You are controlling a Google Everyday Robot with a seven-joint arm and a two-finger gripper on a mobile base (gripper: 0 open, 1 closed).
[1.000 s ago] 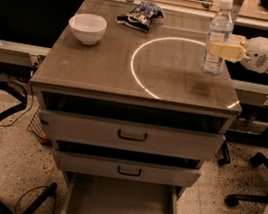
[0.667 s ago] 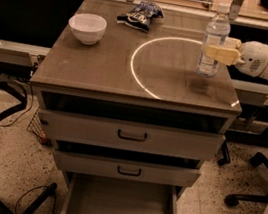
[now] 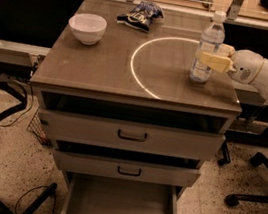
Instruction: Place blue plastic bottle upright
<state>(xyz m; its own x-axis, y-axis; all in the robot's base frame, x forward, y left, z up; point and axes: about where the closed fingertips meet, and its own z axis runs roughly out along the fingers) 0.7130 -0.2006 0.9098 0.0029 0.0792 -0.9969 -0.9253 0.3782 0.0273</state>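
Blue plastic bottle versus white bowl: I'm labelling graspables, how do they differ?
The blue plastic bottle is tall, clear and capped; the white bowl is low, opaque and open. The bottle stands right, in the gripper; the bowl sits free, back left. Both are upright on the table.
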